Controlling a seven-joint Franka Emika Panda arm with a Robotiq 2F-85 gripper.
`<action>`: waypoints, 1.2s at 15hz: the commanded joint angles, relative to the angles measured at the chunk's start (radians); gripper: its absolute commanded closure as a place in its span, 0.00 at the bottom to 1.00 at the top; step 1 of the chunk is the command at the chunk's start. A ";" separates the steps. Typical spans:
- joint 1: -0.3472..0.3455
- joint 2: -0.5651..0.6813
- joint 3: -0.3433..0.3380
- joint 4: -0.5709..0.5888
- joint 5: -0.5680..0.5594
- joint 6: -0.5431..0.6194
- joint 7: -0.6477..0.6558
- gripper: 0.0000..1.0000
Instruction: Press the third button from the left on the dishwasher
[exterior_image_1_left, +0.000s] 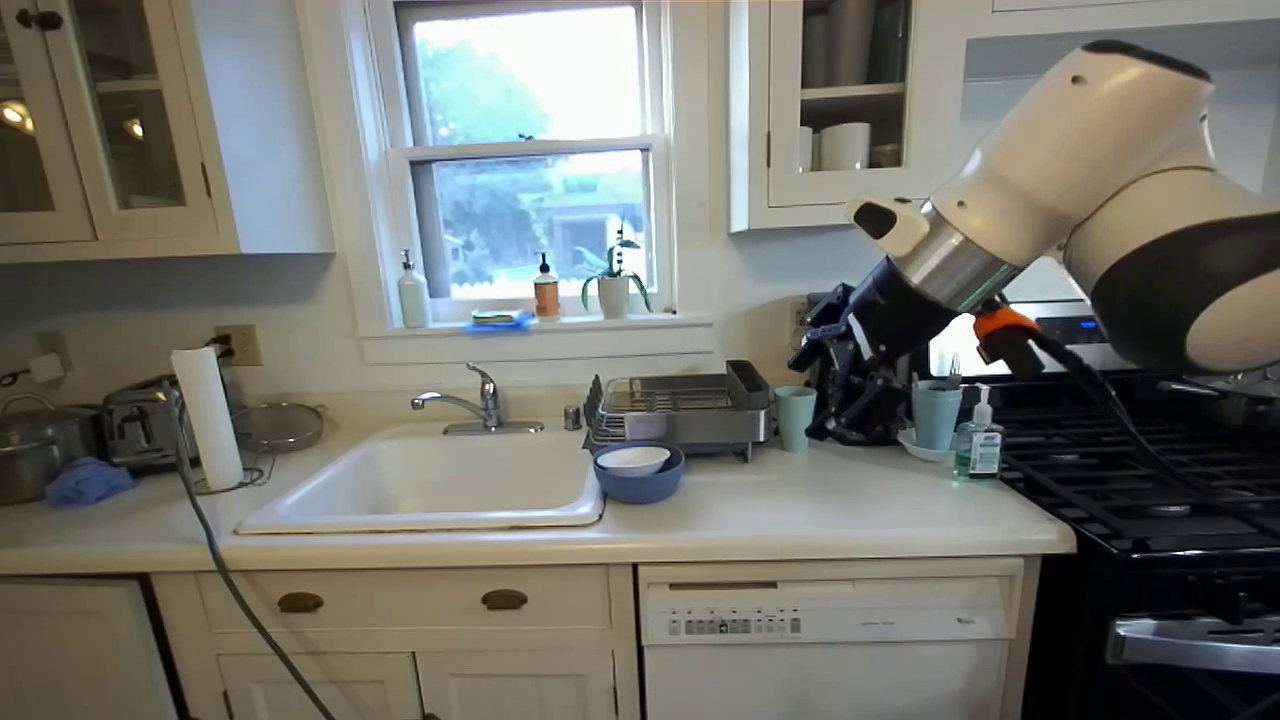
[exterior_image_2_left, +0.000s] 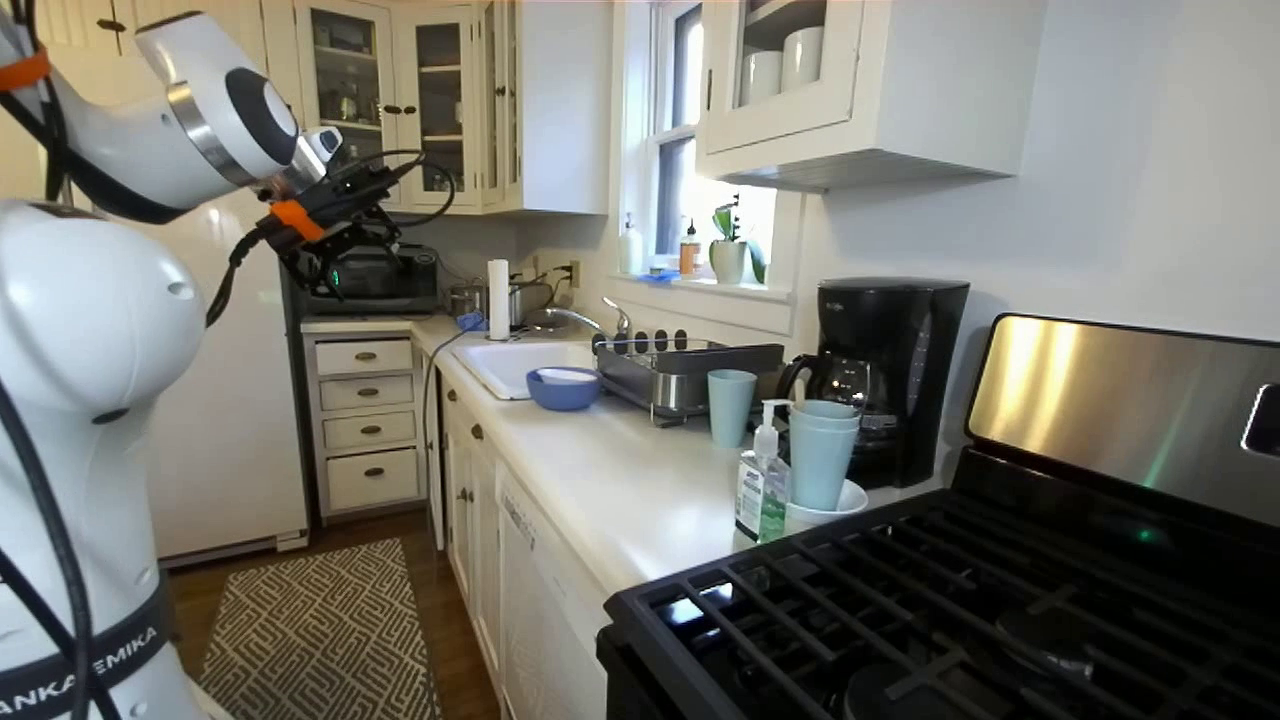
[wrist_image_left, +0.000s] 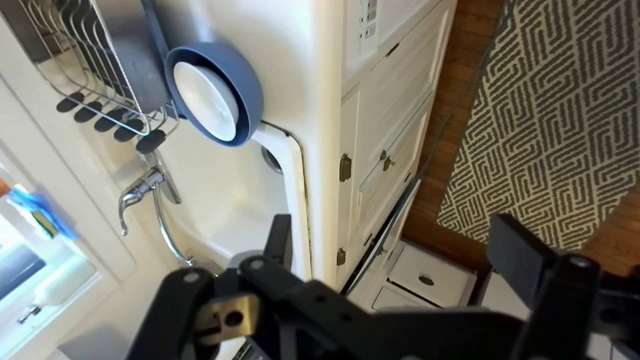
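Note:
The white dishwasher (exterior_image_1_left: 825, 685) is under the counter in an exterior view, left of the stove. Its control panel has a row of small buttons (exterior_image_1_left: 735, 625) on the left part. The single buttons are too small to tell apart well. The dishwasher front also shows at a steep angle in an exterior view (exterior_image_2_left: 550, 610). In the wrist view part of its button panel (wrist_image_left: 369, 22) shows at the top. My gripper (wrist_image_left: 395, 235) is open with nothing between its fingers. In both exterior views the gripper (exterior_image_1_left: 815, 390) (exterior_image_2_left: 350, 270) is held in the air, higher than the dishwasher panel and apart from it.
The counter (exterior_image_1_left: 850, 510) overhangs the dishwasher. On it are a blue bowl (exterior_image_1_left: 640, 487), a dish rack (exterior_image_1_left: 690, 415), light blue cups (exterior_image_1_left: 795, 418) and a sanitizer bottle (exterior_image_1_left: 978, 445). A black stove (exterior_image_2_left: 900, 620) stands beside the dishwasher. A patterned rug (exterior_image_2_left: 330, 620) lies on the floor.

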 joint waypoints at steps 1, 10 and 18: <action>-0.261 0.067 0.198 0.000 -0.226 0.163 0.121 0.00; -0.606 0.066 0.514 0.000 -0.351 0.103 0.261 0.00; -0.646 0.101 0.583 0.020 -0.365 0.072 0.275 0.00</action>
